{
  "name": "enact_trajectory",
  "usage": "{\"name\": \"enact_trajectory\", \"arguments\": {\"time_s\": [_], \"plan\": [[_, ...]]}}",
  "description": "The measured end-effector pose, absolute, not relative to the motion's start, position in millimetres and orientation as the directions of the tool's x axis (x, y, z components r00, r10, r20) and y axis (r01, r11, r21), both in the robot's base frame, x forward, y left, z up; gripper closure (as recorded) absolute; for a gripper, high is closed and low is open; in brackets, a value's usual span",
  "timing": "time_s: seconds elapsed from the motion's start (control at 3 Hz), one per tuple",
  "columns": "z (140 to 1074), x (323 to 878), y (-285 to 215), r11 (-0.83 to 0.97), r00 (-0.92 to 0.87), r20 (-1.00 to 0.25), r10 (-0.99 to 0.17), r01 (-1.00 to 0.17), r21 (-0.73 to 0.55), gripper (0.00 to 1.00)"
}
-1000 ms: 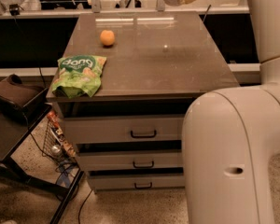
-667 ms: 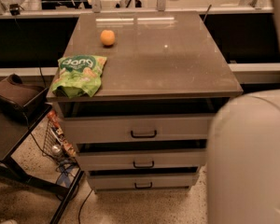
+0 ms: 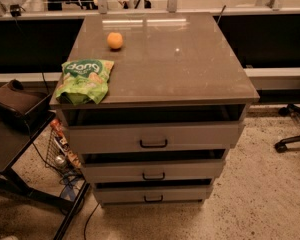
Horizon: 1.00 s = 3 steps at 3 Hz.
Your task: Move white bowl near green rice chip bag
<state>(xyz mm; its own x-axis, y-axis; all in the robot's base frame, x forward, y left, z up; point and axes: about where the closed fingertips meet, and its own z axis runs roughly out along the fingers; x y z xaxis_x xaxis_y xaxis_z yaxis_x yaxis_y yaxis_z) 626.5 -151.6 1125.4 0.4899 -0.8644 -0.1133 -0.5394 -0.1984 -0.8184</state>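
Counter stock: 1 green rice chip bag [image 3: 84, 80] at the front-left corner of the cabinet top [image 3: 190, 69], 1 orange [image 3: 115, 40] behind it, apart; white bowl and gripper both out of view, grip state untellable; advised: land the bowl level on bare top just right of the bag.

Glossy grey-brown cabinet top [image 3: 190, 69], light streaks reflected along its far edge. Crumpled green chip bag [image 3: 84, 80] lies flat at the front-left corner, "dong" lettering up, hanging slightly over the edge. One orange [image 3: 115, 40] toward the back left, well apart from the bag. Below: three drawers [image 3: 153, 136], dark handles, a dark gap above each. Speckled floor [image 3: 260, 194]; chair wheel [image 3: 281, 146] at right. The gripper is out of frame.
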Motion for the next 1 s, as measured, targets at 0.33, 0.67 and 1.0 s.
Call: {"name": "enact_trajectory", "arguments": {"time_s": [0.33,0.67,1.0], "plan": [[1094,587,-132,-0.257,0.538,-0.099,-0.837,-0.547,-0.797,1.00],[1024,565,-112,-0.370,0.560,-0.055,-0.826,-0.615,-0.696,1.00],[980,557,-106,-0.414,0.572,-0.057,-0.819,-0.656,-0.631,1.00]]}}
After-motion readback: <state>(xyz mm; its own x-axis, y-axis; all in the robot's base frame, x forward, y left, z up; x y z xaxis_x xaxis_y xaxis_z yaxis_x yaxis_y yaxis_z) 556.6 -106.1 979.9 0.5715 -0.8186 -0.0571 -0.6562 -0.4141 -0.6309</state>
